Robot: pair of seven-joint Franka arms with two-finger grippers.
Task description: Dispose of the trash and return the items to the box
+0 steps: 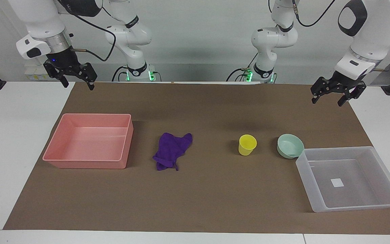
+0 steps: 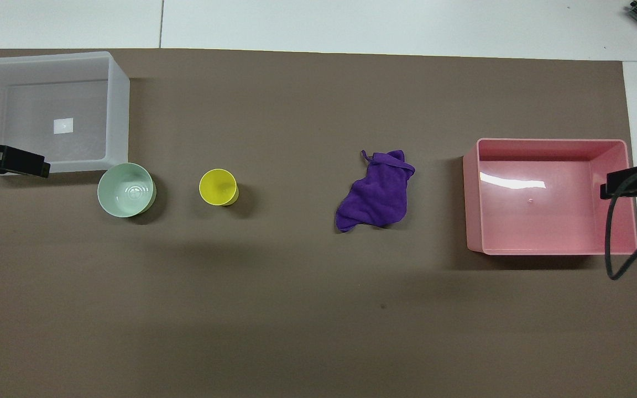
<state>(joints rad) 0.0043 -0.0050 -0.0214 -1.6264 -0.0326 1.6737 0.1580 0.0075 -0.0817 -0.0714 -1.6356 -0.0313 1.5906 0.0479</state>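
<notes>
The trash, a wrinkled purple rag [image 1: 172,150] [image 2: 376,190], lies on the mat mid-table. The items stand toward the left arm's end: an upright yellow cup [image 1: 247,144] [image 2: 218,187] and, beside it, a mint-green bowl [image 1: 289,145] [image 2: 126,189]. The bowl sits close to the corner of the box [image 1: 337,149] [image 2: 119,110], a clear bin with a white label and nothing inside. My left gripper [image 1: 328,101] [image 2: 6,160] hangs open and empty high over the mat's edge at its own end. My right gripper [image 1: 79,85] [image 2: 636,185] hangs open and empty over the pink tray at its end.
A pink tray [image 1: 86,163] [image 2: 470,193] with nothing in it sits toward the right arm's end, beside the rag. A brown mat [image 1: 208,203] covers most of the white table [image 1: 12,135]. A black cable [image 2: 617,243] dangles from the right arm.
</notes>
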